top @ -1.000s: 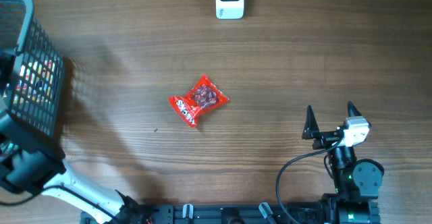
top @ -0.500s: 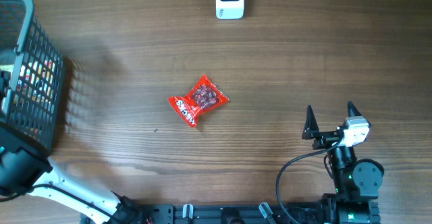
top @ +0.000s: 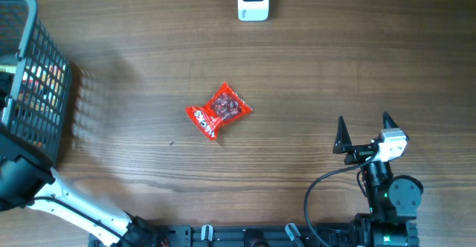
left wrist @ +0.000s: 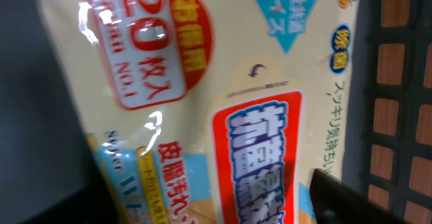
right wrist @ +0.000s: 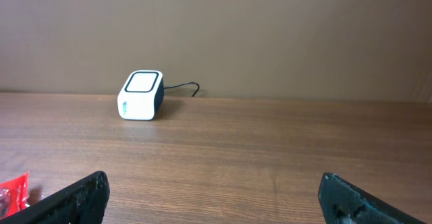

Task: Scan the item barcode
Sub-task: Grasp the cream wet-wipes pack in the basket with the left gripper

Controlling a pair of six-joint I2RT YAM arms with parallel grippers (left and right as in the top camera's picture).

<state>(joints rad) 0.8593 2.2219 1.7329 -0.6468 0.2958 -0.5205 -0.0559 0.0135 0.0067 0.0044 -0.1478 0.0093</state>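
the left arm (top: 26, 181) comes in from the 7 o'clock corner of the overhead view, a white link rising to a black one that leans over the rim of the basket (top: 46, 61) at 9 o'clock. the left tool (left wrist: 202, 209) is sunk inside the basket and hidden from above. its wrist view gives only one dark finger (left wrist: 341, 198) at 5 o'clock and a dark blur along the 9 o'clock side, so i cannot tell whether this tool is open, closed or gripping. just in front of it, filling that view, is a cream pack (left wrist: 202, 82) with red, blue and orange japanese print. the pack lies tilted in the basket, with black mesh showing at 3 o'clock.

the right arm (top: 390, 193) sits folded at 5 o'clock, well apart from everything else. the right tool (top: 364, 130) points toward 12 o'clock, its two black fingers spread wide with nothing between them. it hangs low and level over the wood.

the bench (top: 312, 68) is brown wood with the grain running from 9 to 3 o'clock. a red packet (top: 219, 111) lies flat near its middle, turned at an angle, with dark contents showing through a clear window. a white scanner (top: 253, 0) stands at the 12 o'clock edge, with a thin dark cable (right wrist: 183, 86) curling out behind it. the basket's mesh throws a soft grid of shadow on the wood toward 3 o'clock. behind the bench is a plain brown wall (right wrist: 283, 35).
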